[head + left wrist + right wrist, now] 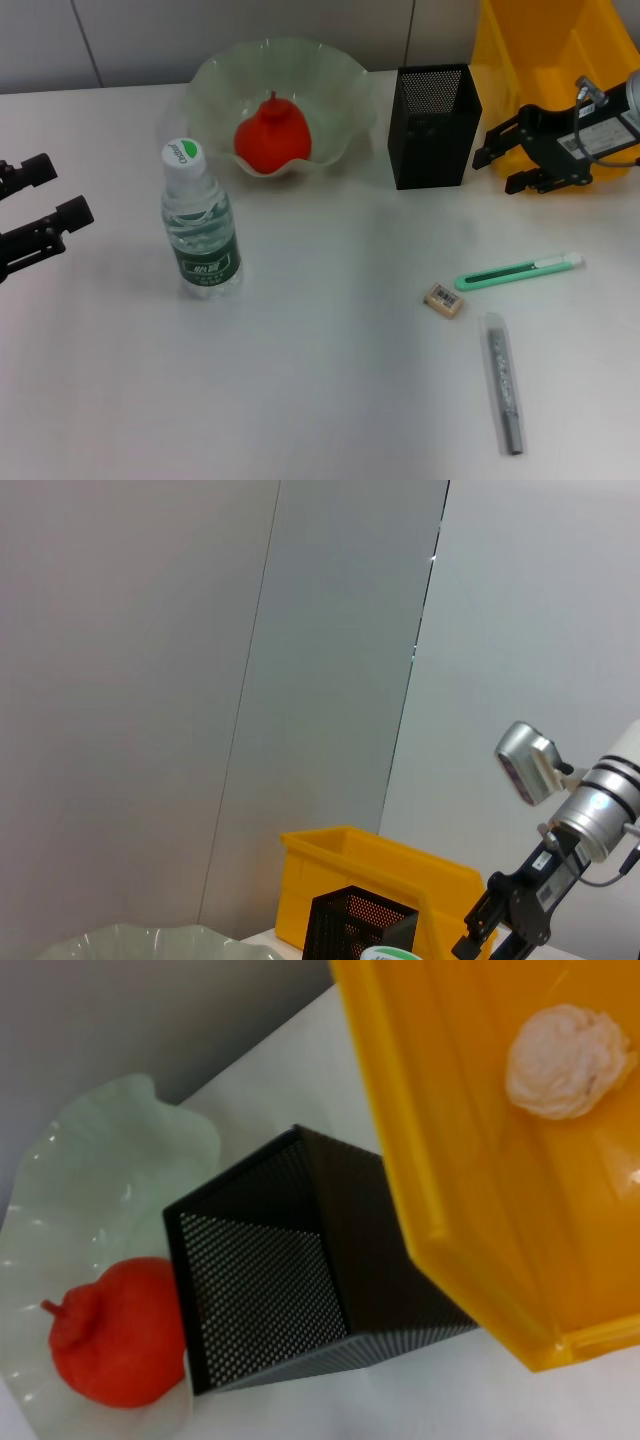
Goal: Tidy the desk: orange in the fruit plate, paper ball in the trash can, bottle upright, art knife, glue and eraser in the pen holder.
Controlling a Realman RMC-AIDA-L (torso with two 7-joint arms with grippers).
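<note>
The knife [519,271], eraser [445,300] and glue [502,383] lay apart on open bench [320,400] near its right edge. The holder [433,126] stood behind. The right gripper [498,168], released, hovered beside the bin [560,60]; the left gripper [62,192], also released, sat at the left edge.

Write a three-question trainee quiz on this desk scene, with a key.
1. True or false: the bottle lies on its side.
2. Which is already in the yellow trash can? A) eraser B) paper ball C) art knife
3. Fill in: the red-orange fruit sits in the ____.

Key
1. False; it stands upright, cap on top.
2. B. The eraser, art knife and glue stick lie on the table, and the pen holder looks empty.
3. Fruit plate.

The right gripper hovers open by the trash can; the left gripper waits open at the table's left edge.
</note>
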